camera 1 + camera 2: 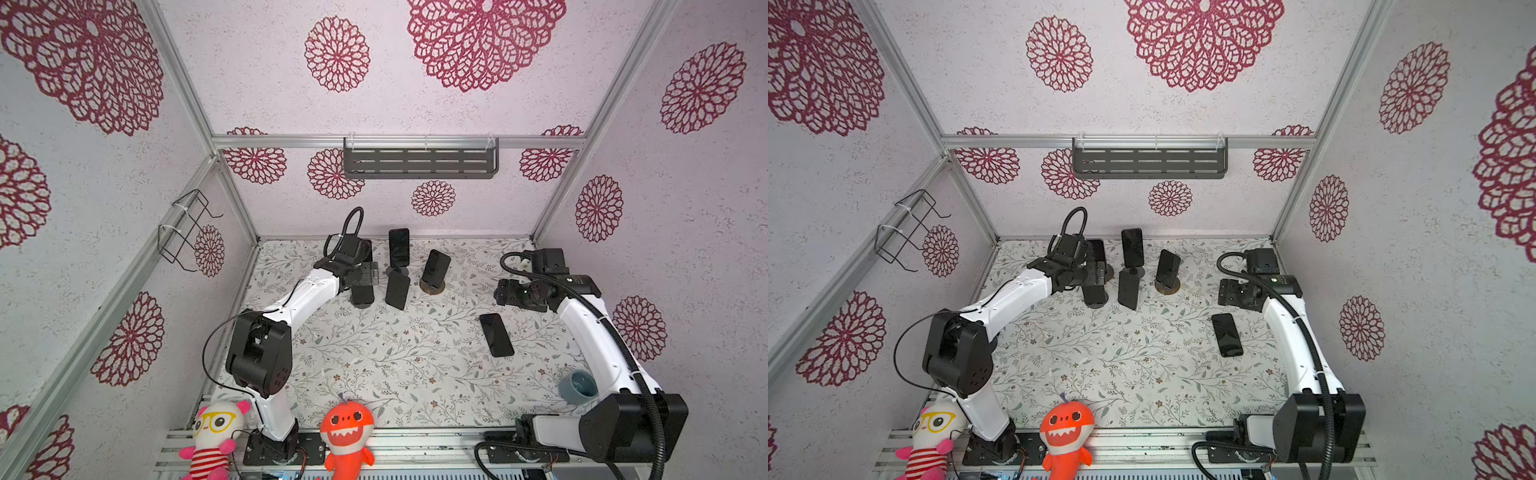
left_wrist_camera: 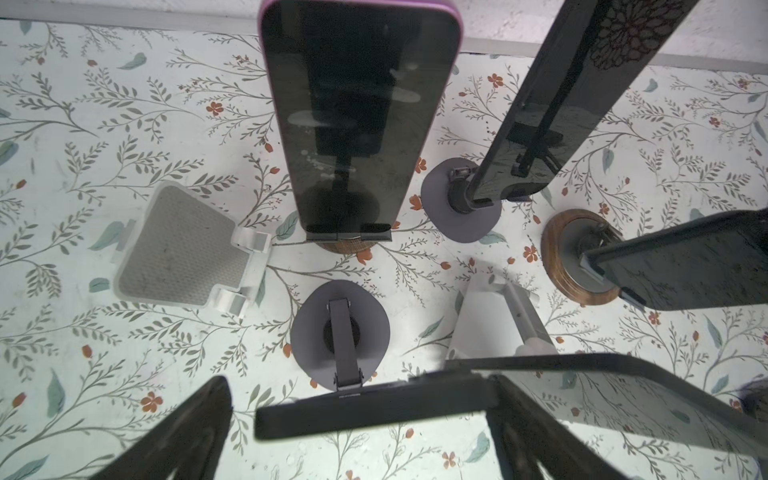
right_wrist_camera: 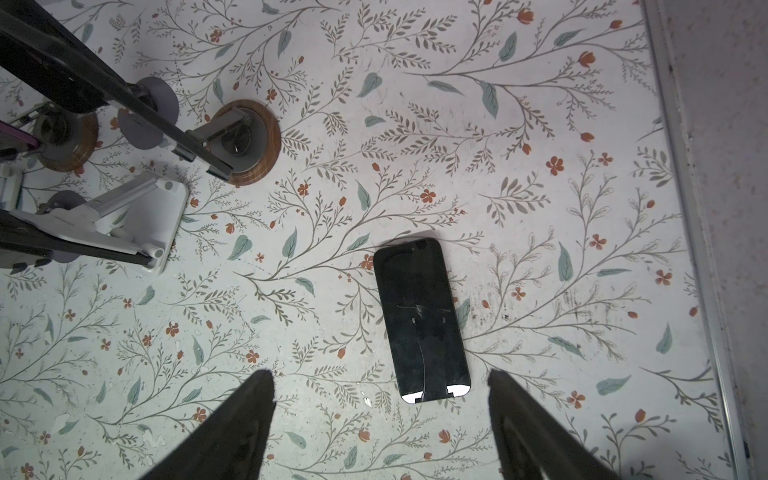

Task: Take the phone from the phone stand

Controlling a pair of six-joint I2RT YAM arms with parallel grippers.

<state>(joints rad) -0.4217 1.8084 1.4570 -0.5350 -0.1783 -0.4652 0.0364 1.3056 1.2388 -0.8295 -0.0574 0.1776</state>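
Left claw (image 2: 357,386) spread wide around a phone (image 2: 374,411) on its stand (image 2: 340,332), right claw (image 3: 379,374) spread wide too, over a second phone (image 3: 419,320) flat on the table (image 3: 540,208)

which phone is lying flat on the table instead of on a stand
The phone near the right gripper, alone, flat on the floral table; the other phones lean propped in stands.

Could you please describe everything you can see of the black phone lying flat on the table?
The flat black rectangular phone has rounded corners and a glossy dark face turned up, smudged, with bright reflections at one end. It lies flat on the floral table cover, on no stand, well apart from the cluster of phone stands. Only the cover touches it.
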